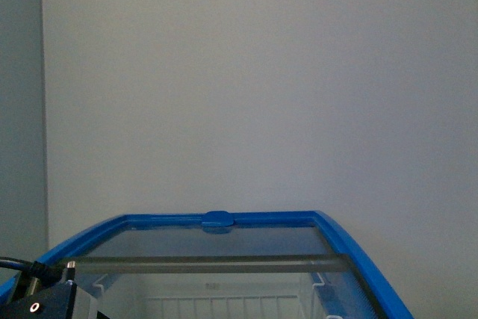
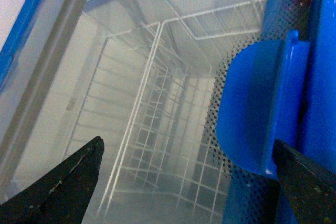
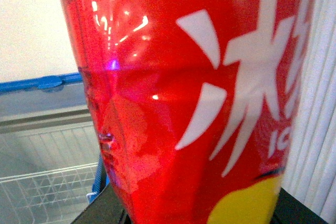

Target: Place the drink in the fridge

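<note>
Red plastic fills the right wrist view: the drink (image 3: 173,103), a glossy red bottle, stands right against the lens, clamped between the dark fingers (image 3: 102,214) of the right gripper (image 3: 199,216), which flank its base; its label bears big white brush-stroke characters, cut off by the frame and unreadable, with the Latin letters "IC" beneath them and a yellow patch (image 3: 241,203) at the bottom; behind it lies the fridge (image 3: 31,83), blue-rimmed, with a white wire basket (image 3: 42,187) inside. The left gripper (image 2: 186,145) hangs over the fridge's top, its fingers (image 2: 63,187) spread wide apart and holding nothing; one fingertip sits just beside the blue lid handle (image 2: 252,114), which is fixed to glass edged with a dotted pattern; below, the basket drops into the white interior. From the front, the blue rim curves round below a plain pale wall (image 1: 261,87); a grey lid bar (image 1: 209,263) crosses it; the left arm (image 1: 45,300) shows at the near corner.
</note>
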Controlling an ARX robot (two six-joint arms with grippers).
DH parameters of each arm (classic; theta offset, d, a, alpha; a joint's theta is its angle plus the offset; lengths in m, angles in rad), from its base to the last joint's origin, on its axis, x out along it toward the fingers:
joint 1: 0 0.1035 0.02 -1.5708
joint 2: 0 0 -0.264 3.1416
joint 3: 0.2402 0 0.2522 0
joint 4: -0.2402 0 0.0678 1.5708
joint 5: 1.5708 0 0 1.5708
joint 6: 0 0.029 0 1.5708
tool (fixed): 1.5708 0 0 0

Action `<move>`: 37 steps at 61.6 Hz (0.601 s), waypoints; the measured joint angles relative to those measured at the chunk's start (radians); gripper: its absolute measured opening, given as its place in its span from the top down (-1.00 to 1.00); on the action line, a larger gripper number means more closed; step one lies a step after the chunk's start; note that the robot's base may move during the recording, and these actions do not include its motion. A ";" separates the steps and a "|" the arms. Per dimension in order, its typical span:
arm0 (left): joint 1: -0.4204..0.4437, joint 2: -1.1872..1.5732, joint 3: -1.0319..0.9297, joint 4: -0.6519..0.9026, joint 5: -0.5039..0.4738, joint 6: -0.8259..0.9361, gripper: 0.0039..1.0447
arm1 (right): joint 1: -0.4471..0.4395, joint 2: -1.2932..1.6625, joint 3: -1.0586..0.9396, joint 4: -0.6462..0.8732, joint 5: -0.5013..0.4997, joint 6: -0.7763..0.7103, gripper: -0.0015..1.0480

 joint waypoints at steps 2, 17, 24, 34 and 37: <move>-0.007 0.025 0.019 0.009 0.009 -0.011 -0.85 | 0.000 0.000 0.000 0.000 0.000 0.000 0.29; -0.063 0.150 0.206 0.008 -0.029 -0.058 -0.85 | 0.000 0.000 0.000 0.000 0.000 0.000 0.29; -0.094 0.230 0.332 0.031 -0.077 -0.086 -0.85 | 0.000 0.000 0.000 0.000 0.001 0.000 0.29; -0.118 0.325 0.478 0.051 -0.171 -0.090 -0.85 | 0.000 0.000 0.000 0.000 0.000 0.000 0.29; -0.126 0.351 0.521 0.051 -0.200 -0.088 -0.85 | 0.000 0.000 0.000 0.000 0.001 0.000 0.29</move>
